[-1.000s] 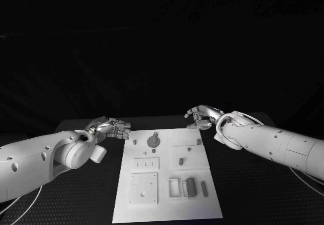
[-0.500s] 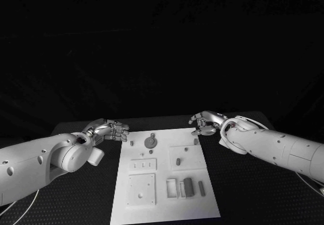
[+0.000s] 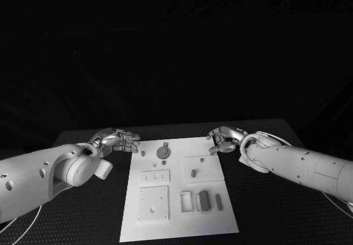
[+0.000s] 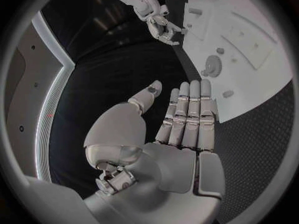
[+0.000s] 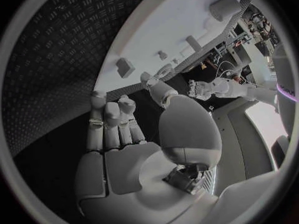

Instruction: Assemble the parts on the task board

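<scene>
White task board (image 3: 180,224) lies mid-table, its long axis running away from the robot. Left hand (image 3: 118,140) hovers off its far left corner, fingers together and straight, holding nothing. Right hand (image 3: 223,139) hangs at the far right corner, fingers curled, empty as far as I can see. Grey parts (image 3: 206,201) lie lengthwise near its nearer end; a clumsy reach could knock them askew.

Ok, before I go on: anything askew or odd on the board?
Nothing stands out. The task board lies flat on the table, its parts seated or lying on it. The left hand and right hand hover at its far corners, holding nothing.
</scene>
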`<action>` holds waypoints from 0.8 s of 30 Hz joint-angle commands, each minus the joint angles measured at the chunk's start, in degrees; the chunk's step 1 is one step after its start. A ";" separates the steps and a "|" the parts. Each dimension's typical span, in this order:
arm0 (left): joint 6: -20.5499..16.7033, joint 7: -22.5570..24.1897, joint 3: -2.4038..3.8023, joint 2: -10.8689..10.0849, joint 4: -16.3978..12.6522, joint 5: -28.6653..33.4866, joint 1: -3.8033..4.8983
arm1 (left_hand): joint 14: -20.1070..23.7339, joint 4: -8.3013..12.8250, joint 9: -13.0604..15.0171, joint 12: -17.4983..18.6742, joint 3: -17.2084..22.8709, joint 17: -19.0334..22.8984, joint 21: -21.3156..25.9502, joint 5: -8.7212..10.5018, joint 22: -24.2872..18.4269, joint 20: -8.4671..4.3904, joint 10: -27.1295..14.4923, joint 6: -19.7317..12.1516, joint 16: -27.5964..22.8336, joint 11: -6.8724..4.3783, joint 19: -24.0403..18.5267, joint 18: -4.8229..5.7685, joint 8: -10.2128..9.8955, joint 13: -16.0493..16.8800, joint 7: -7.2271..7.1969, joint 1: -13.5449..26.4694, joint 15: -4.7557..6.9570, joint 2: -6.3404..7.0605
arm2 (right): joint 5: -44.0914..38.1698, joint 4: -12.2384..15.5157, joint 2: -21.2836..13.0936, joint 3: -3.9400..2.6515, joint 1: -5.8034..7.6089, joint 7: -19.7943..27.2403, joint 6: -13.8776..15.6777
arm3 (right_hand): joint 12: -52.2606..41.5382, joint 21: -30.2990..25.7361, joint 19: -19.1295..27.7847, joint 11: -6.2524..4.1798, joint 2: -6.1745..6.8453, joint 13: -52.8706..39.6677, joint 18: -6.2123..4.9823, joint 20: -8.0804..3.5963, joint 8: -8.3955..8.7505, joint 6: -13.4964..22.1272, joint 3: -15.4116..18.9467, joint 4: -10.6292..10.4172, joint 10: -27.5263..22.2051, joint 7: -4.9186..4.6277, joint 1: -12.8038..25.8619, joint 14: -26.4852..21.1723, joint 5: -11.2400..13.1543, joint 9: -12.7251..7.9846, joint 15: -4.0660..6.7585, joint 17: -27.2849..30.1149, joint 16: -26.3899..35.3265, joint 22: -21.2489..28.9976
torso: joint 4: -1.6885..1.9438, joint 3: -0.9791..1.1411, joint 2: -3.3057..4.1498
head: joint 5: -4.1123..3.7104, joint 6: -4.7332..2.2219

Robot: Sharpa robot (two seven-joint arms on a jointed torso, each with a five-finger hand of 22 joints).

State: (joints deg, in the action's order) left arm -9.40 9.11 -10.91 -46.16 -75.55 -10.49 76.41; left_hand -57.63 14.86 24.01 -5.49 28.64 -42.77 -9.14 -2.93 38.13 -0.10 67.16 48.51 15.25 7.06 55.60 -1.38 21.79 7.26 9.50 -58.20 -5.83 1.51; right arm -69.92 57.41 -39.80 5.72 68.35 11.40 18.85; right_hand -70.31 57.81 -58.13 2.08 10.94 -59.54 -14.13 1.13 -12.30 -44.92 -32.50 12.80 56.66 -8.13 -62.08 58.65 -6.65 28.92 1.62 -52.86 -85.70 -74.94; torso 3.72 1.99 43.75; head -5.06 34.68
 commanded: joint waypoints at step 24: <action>1.13 0.59 0.04 -0.40 -0.18 -0.14 -0.02 | -0.14 0.02 -0.13 0.17 -0.11 -0.12 0.26 0.04 0.12 0.21 -0.12 -0.17 -0.40 0.43 0.24 -0.95 -0.06 0.01 0.05 -0.30 0.03 0.19 | -0.13 1.35 -1.18 -0.02 -1.80 -0.38 -1.21 | -0.53 0.46 -0.42 0.90 -2.14 0.38 -0.87 -0.57 -2.86 -6.16 0.33 -1.61 -5.52 -1.06 0.36 0.45 -0.27 1.04 1.20 0.03 -0.55 -1.10 | -0.01 -0.15 0.00 | -0.48 0.64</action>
State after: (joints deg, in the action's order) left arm -9.15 9.08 -10.91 -46.64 -75.60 -10.52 76.38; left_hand -57.63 14.86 23.95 -5.49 28.64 -42.80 -9.14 -2.93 38.17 -0.10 67.16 48.51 15.25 7.07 55.60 -1.71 21.78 7.25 9.50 -58.20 -5.83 1.51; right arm -69.74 58.75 -40.99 5.72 66.60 11.00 18.57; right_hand -70.54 58.04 -58.48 2.25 9.14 -59.20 -14.12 0.81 -15.00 -45.65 -32.22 11.40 56.49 -7.41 -61.69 59.04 -6.65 29.92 2.40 -52.86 -86.01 -74.94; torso 3.66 1.88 43.75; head -5.52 35.29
